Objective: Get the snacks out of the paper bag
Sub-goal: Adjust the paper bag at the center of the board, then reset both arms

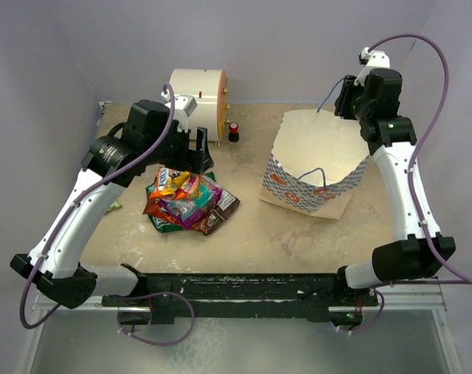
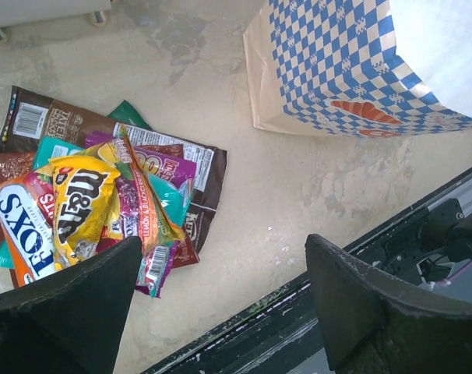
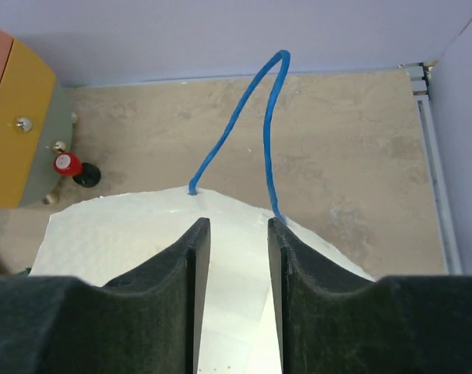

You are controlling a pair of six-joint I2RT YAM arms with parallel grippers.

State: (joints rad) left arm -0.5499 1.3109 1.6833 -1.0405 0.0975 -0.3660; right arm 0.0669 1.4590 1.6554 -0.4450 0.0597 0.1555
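Observation:
The snacks [image 1: 186,201] lie in a loose heap of glossy packets on the table left of centre; in the left wrist view the snacks [image 2: 103,187] show yellow, orange, purple, teal and brown wrappers. My left gripper [image 1: 191,162] hovers just above the heap's far side; seen from its own wrist, the left gripper [image 2: 220,288] is open and holds nothing. The paper bag [image 1: 314,167] stands upright with its mouth open, its checkered outside [image 2: 353,70] facing the heap. My right gripper [image 3: 232,234] sits over the bag's far rim beside the blue cord handle [image 3: 267,101], its jaws slightly parted and holding nothing.
A white and orange drum [image 1: 199,93] stands at the back left, with a small red-capped object [image 1: 234,131] beside it. A black rail [image 1: 244,284] runs along the near table edge. Walls close in the back and both sides.

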